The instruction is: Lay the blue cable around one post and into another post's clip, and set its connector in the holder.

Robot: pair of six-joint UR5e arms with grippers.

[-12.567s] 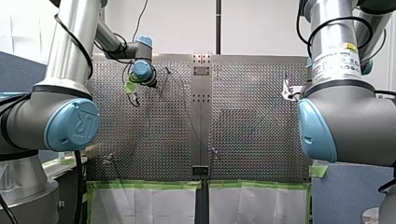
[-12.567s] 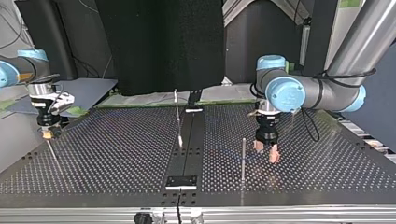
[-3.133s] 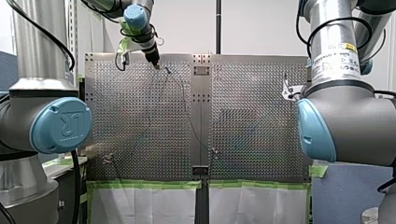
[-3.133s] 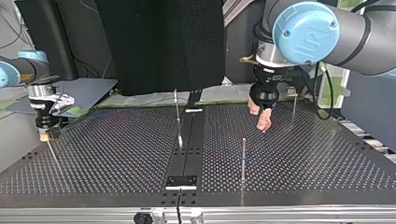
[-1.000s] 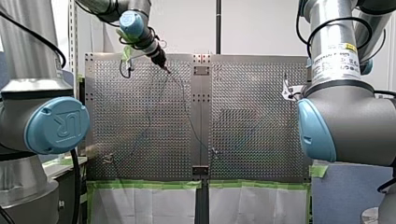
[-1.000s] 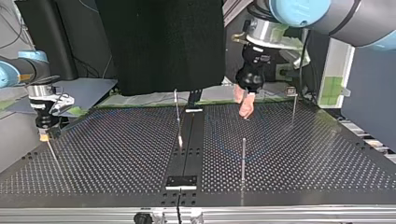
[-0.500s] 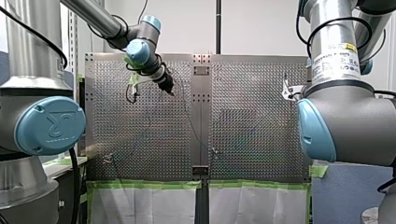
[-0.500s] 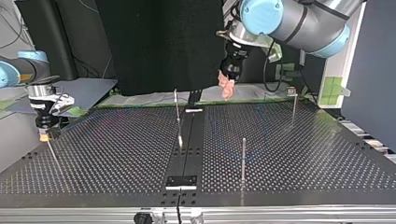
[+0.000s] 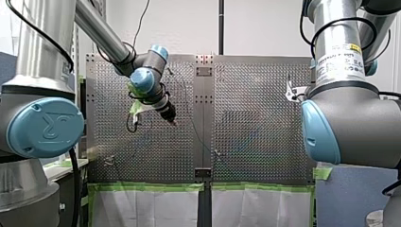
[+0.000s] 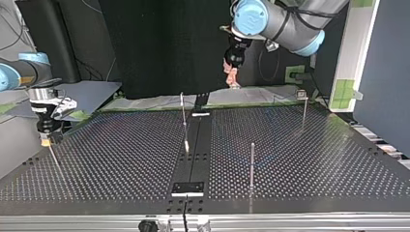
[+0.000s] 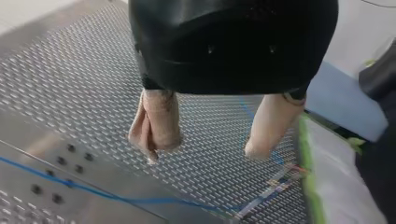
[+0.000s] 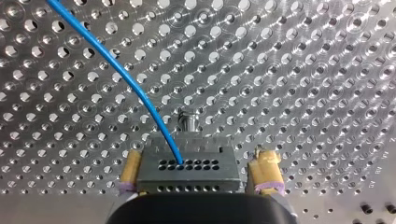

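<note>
Underneath everything, the perforated table point(image 10: 121, 159), with a dark rail point(image 10: 200, 145) down its middle. Next in bulk, my right arm point(image 9: 350, 127) filling the front view's right side, and my left arm point(image 10: 285, 21) reaching in from the top view's upper right, well clear of the table. At its end, the left gripper point(image 11: 203, 154): beige pads point(image 11: 159, 123) spread apart, released, nothing between them, high above the table and behind the centre post point(image 10: 183, 116) in the top view. At the top view's left edge, low by the table, the right gripper point(image 12: 197, 163): yellow pads point(image 12: 265, 170) either side of the grey connector point(image 12: 187, 164), open around it. Standing on the table, well apart, a bare post point(image 10: 251, 164) near the middle and a clip post point(image 10: 303, 108) toward the top view's right. At the rail's near end, a small dark plate point(image 10: 188, 188). Thinnest, the blue cable point(image 12: 116, 65): out of the connector's face, curving away over the holes; in the left wrist view, flat on the table under the open fingers.
</note>
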